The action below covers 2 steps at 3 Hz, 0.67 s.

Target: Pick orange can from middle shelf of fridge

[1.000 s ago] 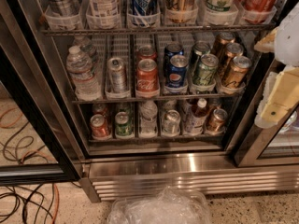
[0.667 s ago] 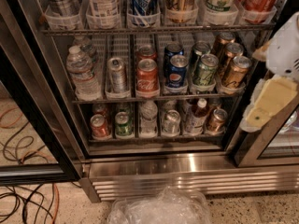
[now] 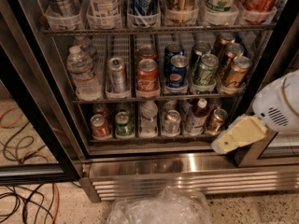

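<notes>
The fridge [image 3: 187, 169] stands open in front of me. Its middle shelf [image 3: 159, 98] holds three orange cans in the rightmost lane, one behind the other: front [image 3: 236, 71], second [image 3: 231, 55], rear [image 3: 223, 41]. To their left are green cans [image 3: 204, 70], blue cans [image 3: 177, 71], red Coca-Cola cans [image 3: 147, 76], a silver can [image 3: 117, 73] and water bottles [image 3: 81, 73]. My gripper [image 3: 233, 136], white with a cream finger, hangs at the lower right, in front of the bottom shelf's right end, below and apart from the orange cans. It holds nothing that I can see.
The top rack [image 3: 154, 29] carries tall cans in clear trays. The bottom shelf holds small cans [image 3: 100, 125] and bottles [image 3: 148, 118]. A black-edged glass door [image 3: 28, 125] stands open at left. Cables [image 3: 23, 199] lie on the floor, and a clear plastic bag [image 3: 159, 209] lies below the grille.
My gripper has come down and to the left, from beside the middle shelf's right edge to in front of the bottom shelf's right end. The cans have not moved.
</notes>
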### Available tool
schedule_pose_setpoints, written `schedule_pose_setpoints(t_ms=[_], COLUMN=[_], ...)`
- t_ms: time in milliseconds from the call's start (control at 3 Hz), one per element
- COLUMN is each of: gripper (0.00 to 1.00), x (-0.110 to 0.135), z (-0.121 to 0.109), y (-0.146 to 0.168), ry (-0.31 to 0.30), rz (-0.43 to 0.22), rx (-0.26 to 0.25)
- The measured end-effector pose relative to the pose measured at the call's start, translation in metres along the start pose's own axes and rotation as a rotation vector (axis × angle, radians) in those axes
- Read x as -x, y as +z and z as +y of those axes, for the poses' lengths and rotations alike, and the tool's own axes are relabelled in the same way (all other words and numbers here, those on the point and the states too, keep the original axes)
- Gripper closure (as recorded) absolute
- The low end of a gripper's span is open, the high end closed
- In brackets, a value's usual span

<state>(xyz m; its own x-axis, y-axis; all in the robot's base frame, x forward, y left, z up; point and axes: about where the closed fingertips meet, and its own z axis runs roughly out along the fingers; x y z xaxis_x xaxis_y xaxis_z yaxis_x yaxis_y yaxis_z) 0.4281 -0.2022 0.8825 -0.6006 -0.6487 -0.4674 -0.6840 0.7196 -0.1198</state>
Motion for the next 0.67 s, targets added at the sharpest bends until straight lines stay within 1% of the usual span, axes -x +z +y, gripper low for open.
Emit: schedule_pose_setpoints(t_ms=[333, 667], gripper=[0.00, 0.00], x=[0.0049, 0.0049], z=[-0.0087, -0.0086], y=[0.0086, 0.0086], ry=[0.019, 0.019], rz=[-0.040, -0.040], rx=[-0.039, -0.039])
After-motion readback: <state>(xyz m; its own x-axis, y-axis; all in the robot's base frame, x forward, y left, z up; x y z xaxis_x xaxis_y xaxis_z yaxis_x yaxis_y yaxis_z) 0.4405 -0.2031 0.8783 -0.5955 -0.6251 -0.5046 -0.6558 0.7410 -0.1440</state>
